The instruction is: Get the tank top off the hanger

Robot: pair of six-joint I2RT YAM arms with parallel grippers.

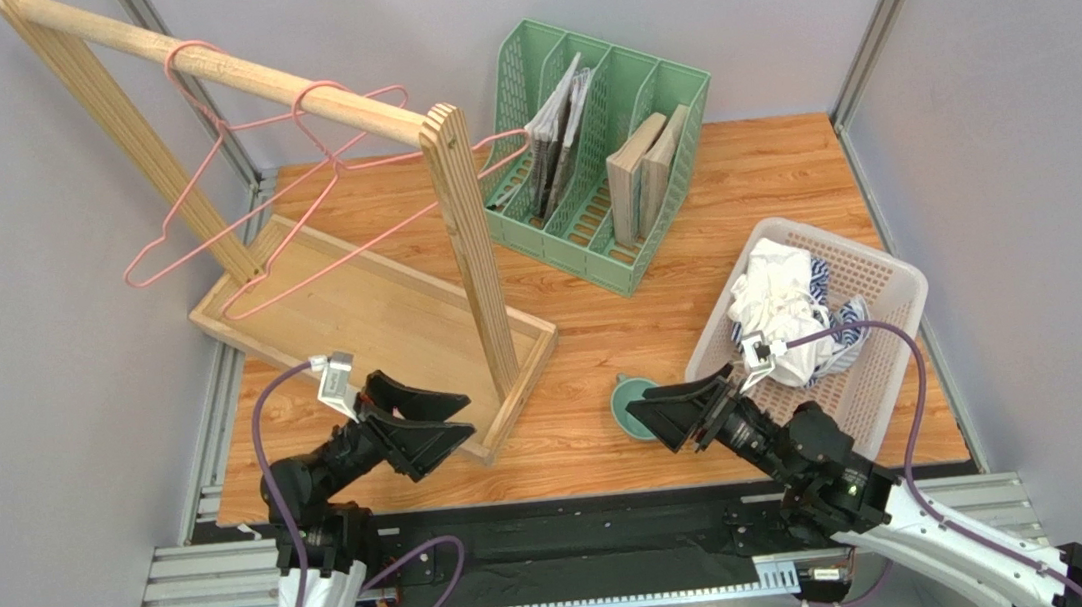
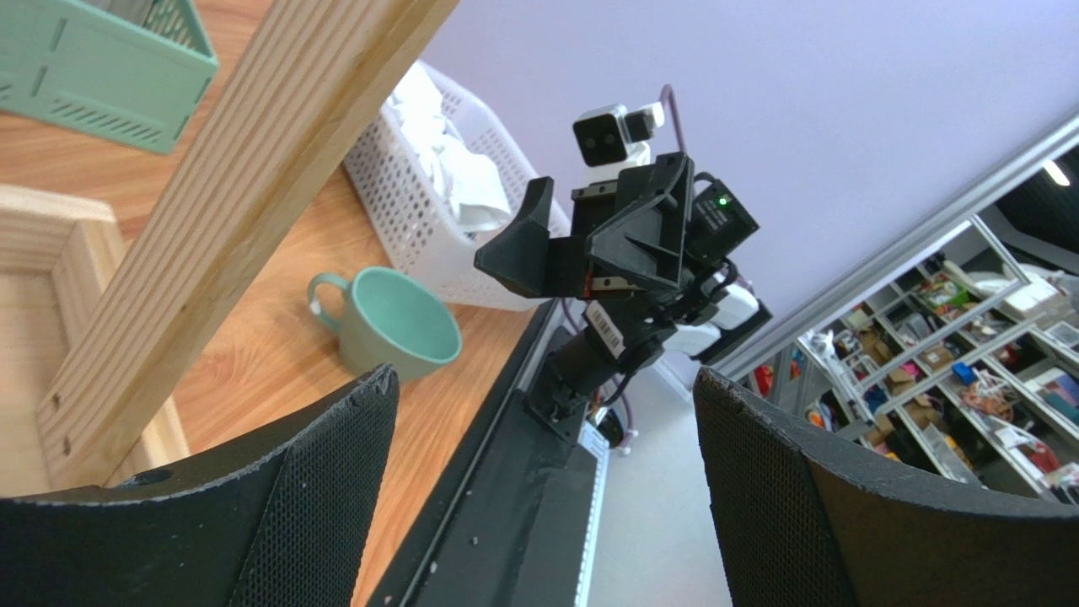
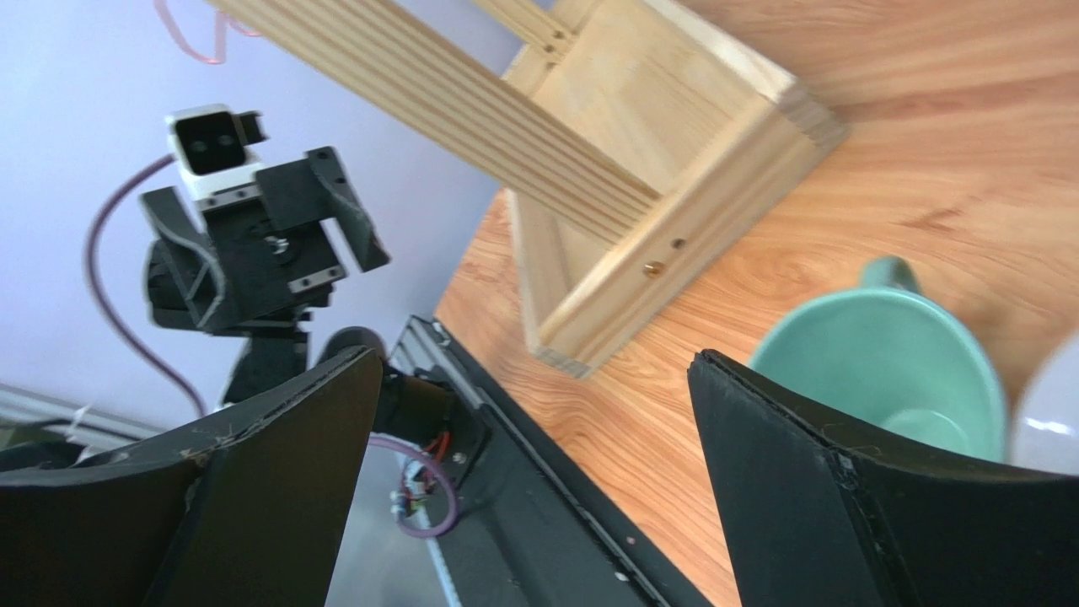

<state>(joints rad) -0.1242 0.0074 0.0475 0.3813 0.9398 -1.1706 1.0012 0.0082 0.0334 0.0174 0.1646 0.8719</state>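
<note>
Both pink hangers (image 1: 316,112) hang bare on the rail (image 1: 251,75). Crumpled cloth (image 1: 778,301), likely the tank top, lies in the white basket (image 1: 893,282). Left gripper (image 1: 465,414) and right gripper (image 1: 646,425) hover well above the table, fingers spread, empty; job looks done.

A wooden table (image 1: 768,174) with a warm, orange-brown grain carries four things. At the back left, the flat wooden tray base (image 1: 383,320) of a clothes rack sits at an angle, its near corner close to the front edge. A green file organizer (image 1: 593,162) stands at the back centre, just beside the tray's far corner. A white slatted basket (image 1: 885,283) rests at the right side. A teal mug (image 1: 629,389) stands upright near the front, between tray and basket.
</note>
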